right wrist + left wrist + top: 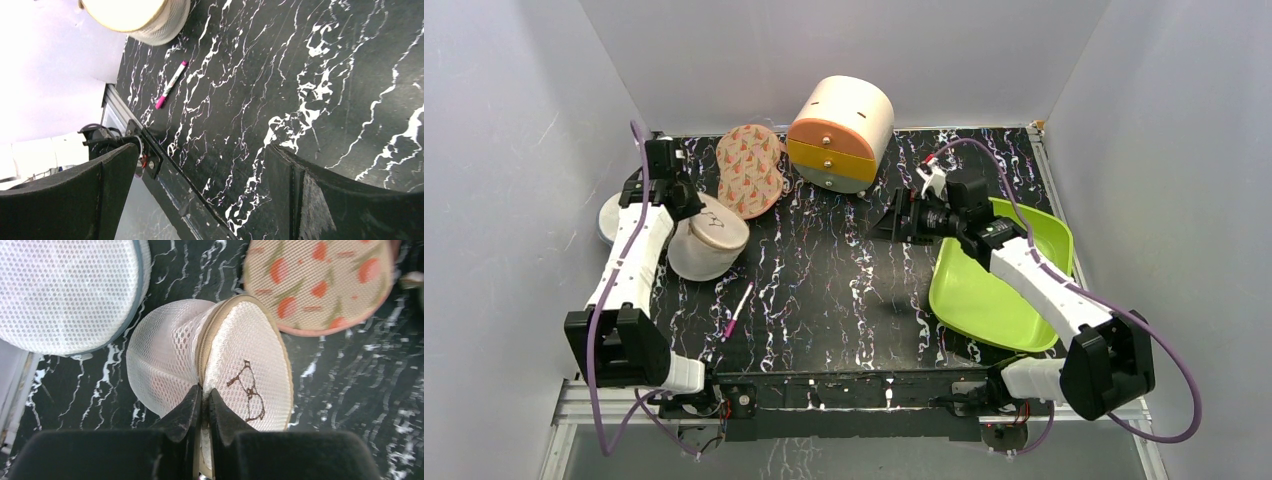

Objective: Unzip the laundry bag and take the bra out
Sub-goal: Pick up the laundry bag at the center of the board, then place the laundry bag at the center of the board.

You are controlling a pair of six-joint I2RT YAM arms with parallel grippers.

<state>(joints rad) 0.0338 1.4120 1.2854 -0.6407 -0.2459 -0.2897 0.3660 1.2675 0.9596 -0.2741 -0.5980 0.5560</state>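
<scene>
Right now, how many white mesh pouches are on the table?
2. The pale pinkish-white dome-shaped mesh pouch lies left of centre; the flatter round white mesh case with grey side sits beside it, by the left wall. No others show.

Pale grey walls (824, 50) enclose a black marbled table (844, 290).

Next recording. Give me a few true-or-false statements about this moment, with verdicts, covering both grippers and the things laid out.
1. The left gripper is shut on the zip rim of the laundry bag. True.
2. The right gripper holds the pink pen. False: it is open and empty, and the pen lies apart from it.
3. The bra lies in the green tray. False: no bra shows in any view.
4. The carrot-print pad lies close beside the laundry bag. True.
</scene>
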